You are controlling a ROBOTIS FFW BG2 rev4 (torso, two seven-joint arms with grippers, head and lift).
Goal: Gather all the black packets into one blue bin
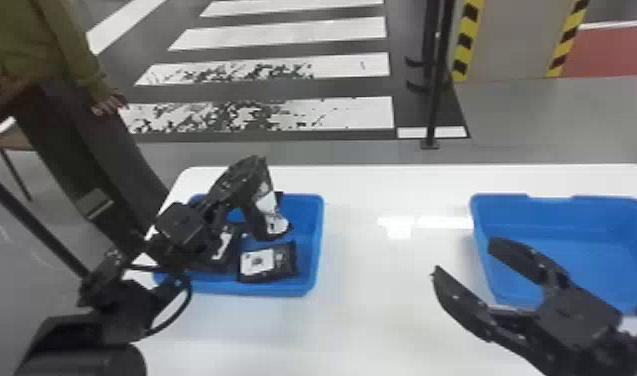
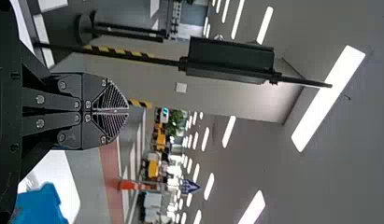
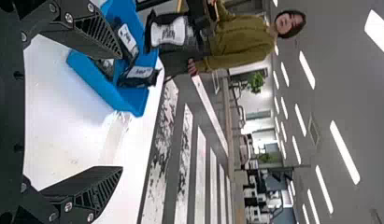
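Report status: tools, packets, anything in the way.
Left tool shut on a black packet, over left blue bin. Right tool open, near right bin. More packets in left bin. Left arm partly hides it.

White-labelled black packets (image 1: 260, 263) lie in the table's left-edge blue bin (image 1: 309, 250); one packet (image 1: 268, 205) hangs above. Another bin (image 1: 582, 250) sits near the right edge.

Left pincer (image 1: 254, 166) closed, seemingly near level; right pincer (image 1: 462, 256) spread wide.

Ridged, screw-studded black jaws.
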